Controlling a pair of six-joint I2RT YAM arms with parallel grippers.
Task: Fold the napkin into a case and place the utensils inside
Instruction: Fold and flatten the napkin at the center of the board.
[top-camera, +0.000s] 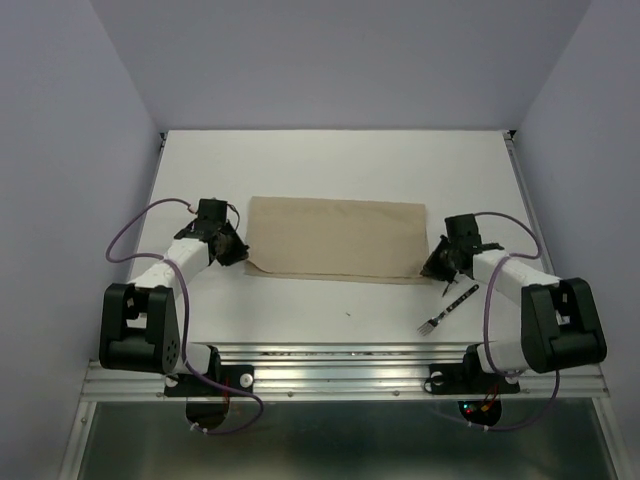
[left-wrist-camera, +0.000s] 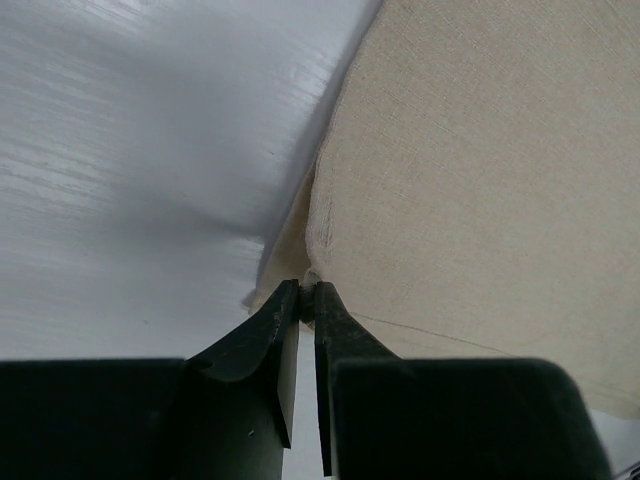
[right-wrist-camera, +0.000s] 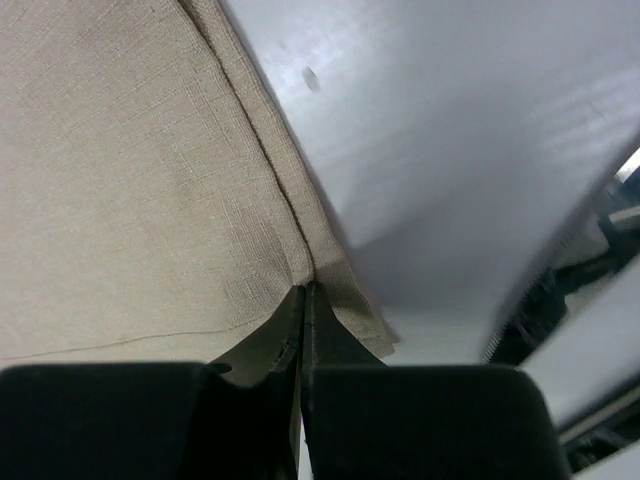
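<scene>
The beige napkin (top-camera: 336, 238) lies on the white table as a wide rectangle, folded in two layers. My left gripper (top-camera: 232, 255) is at its near left corner, and in the left wrist view the left gripper (left-wrist-camera: 308, 292) is shut on a bunched bit of the napkin (left-wrist-camera: 480, 180). At the near right corner sits my right gripper (top-camera: 437, 268). The right wrist view shows the right gripper (right-wrist-camera: 304, 292) shut on the napkin's (right-wrist-camera: 130, 170) layered edge. Of the utensils, a fork (top-camera: 447, 308) lies slantwise just near of the right gripper. No case is in view.
The white table (top-camera: 330, 160) is walled by pale lilac panels at the back and both sides. A metal rail (top-camera: 340, 365) with the arm bases runs along the near edge. Purple cables loop beside each arm.
</scene>
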